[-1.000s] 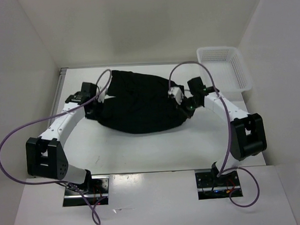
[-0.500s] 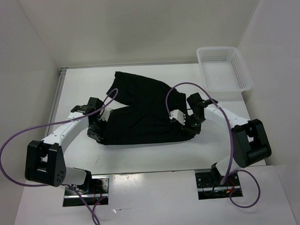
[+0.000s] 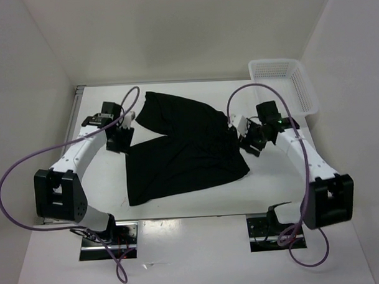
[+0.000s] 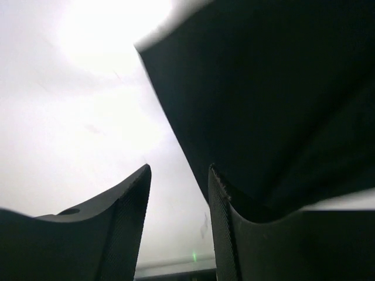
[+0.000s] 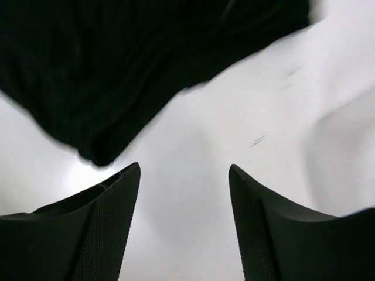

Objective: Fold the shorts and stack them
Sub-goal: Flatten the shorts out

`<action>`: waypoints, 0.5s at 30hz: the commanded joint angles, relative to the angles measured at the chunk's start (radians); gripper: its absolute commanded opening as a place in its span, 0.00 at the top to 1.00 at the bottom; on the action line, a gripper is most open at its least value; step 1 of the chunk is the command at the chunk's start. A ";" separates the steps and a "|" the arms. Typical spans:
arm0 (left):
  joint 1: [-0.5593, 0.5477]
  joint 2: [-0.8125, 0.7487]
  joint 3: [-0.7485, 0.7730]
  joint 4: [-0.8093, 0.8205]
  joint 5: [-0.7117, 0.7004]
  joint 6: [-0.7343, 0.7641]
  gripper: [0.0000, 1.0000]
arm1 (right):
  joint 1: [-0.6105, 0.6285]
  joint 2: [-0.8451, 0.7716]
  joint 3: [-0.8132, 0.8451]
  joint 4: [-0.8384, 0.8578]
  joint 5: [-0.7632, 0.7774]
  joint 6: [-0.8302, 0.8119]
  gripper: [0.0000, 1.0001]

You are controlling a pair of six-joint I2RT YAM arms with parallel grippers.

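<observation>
Now left fingers (image 4: pixel 126 213) and right fingers (image 5: pixel 108 202) both apart, empty; shorts (image 3: pixel 183 148) lie skewed between them, so a shallow pinch could catch one layer, bunching the fold.

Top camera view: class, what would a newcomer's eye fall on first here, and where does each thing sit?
The black shorts lie spread in the middle of the white table. The left gripper and right gripper flank them at either side, both open and empty. A white basket sits at the far right corner.
</observation>
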 commanded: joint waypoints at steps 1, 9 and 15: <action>0.039 0.094 0.072 0.240 -0.074 0.003 0.48 | 0.084 -0.154 0.055 0.176 -0.101 0.108 0.34; 0.009 0.300 0.071 0.297 -0.114 0.003 0.42 | 0.307 -0.038 -0.110 0.194 -0.049 0.058 0.38; 0.009 0.393 0.108 0.355 -0.137 0.003 0.39 | 0.327 0.029 -0.207 0.210 0.035 -0.040 0.41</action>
